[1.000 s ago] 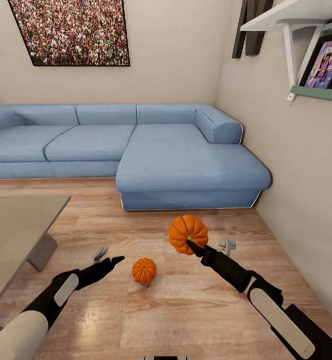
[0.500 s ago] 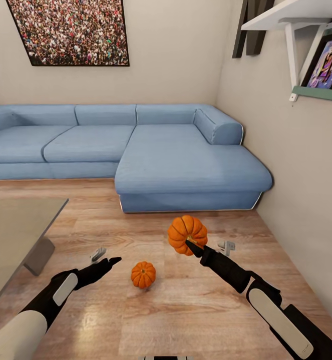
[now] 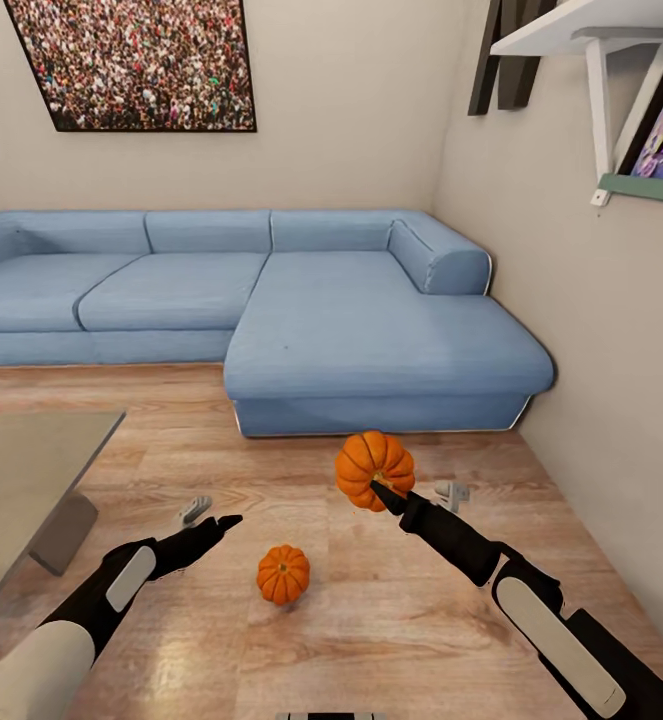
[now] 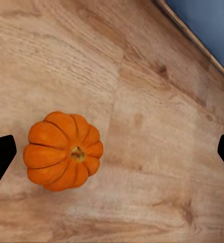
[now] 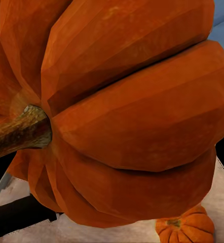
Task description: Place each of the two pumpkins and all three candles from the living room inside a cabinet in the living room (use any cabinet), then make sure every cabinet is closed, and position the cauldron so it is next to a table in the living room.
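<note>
My right gripper (image 3: 383,488) is shut on a small orange pumpkin (image 3: 374,468) and holds it in the air above the wooden floor. Up close in the right wrist view, this pumpkin (image 5: 137,106) points its brown stem sideways. The second pumpkin (image 3: 283,574) sits upright on the floor between my two arms. My left gripper (image 3: 216,517) hovers open just to the left of it and above it. The left wrist view looks straight down on that pumpkin (image 4: 64,150), which lies between the widely spread fingers (image 4: 0,157), nearer one of them. The candles, cabinet and cauldron are out of view.
The low table (image 3: 21,470) with a glossy beige top stands at the left. A blue corner sofa (image 3: 371,330) fills the back. The wall runs close along the right, with a white shelf (image 3: 591,30) high up. Open wooden floor lies ahead.
The whole view has shifted with the robot's own motion, so the floor pumpkin now appears lower and closer. Both arms keep their pose, and the right gripper still holds its pumpkin.
</note>
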Robot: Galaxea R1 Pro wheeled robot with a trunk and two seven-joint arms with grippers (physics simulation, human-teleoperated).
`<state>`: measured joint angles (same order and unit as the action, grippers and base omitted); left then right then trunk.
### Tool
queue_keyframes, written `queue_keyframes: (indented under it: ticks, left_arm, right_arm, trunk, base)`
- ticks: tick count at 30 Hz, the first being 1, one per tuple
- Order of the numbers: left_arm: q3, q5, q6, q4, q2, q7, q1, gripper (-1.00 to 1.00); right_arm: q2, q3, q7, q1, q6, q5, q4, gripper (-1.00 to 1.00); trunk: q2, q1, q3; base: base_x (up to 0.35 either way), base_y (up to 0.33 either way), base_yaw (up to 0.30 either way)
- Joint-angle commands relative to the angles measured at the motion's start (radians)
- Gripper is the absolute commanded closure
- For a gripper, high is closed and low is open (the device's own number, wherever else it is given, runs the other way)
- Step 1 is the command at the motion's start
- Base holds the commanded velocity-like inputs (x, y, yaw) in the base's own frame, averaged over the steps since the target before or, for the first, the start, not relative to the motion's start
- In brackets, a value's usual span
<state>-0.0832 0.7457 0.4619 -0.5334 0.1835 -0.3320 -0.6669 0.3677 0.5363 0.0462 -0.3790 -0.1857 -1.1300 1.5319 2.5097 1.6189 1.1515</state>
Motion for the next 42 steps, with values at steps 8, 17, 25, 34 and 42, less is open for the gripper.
queue_keyframes:
  ticks: [8,17,25,34,42]
  left_arm:
    - [-0.004,0.003,0.002,-0.002,0.000,0.002,0.000,-1.00]
    - [-0.005,0.007,0.055,-0.024,-0.018,0.128,0.000,-1.00]
    - [-0.006,0.007,0.069,-0.024,-0.067,0.143,0.000,-1.00]
    - [-0.006,0.007,0.067,-0.012,-0.067,0.142,0.000,-1.00]
    - [-0.006,0.008,0.067,-0.010,-0.064,0.140,0.000,-1.00]
  right_arm:
    - [0.000,0.000,0.000,-0.001,-0.003,-0.008,-0.002,1.00]
    - [0.001,-0.001,0.000,-0.001,-0.003,-0.011,-0.003,1.00]
    - [0.004,-0.001,0.003,0.000,0.002,-0.013,0.001,1.00]
    - [0.001,-0.001,0.005,-0.001,-0.003,-0.010,0.002,1.00]
    - [0.003,-0.001,0.010,-0.001,0.001,-0.008,0.004,1.00]
  trunk:
    - [0.000,0.000,0.001]
    - [0.001,0.001,0.009]
    - [0.003,0.005,0.040]
    - [0.005,0.009,0.074]
    - [0.007,0.013,0.105]
  base:
    - [0.196,0.000,0.000]
    - [0.005,0.000,0.000]
    - [0.000,0.000,0.000]
    - [0.000,0.000,0.000]
    - [0.000,0.000,0.000]
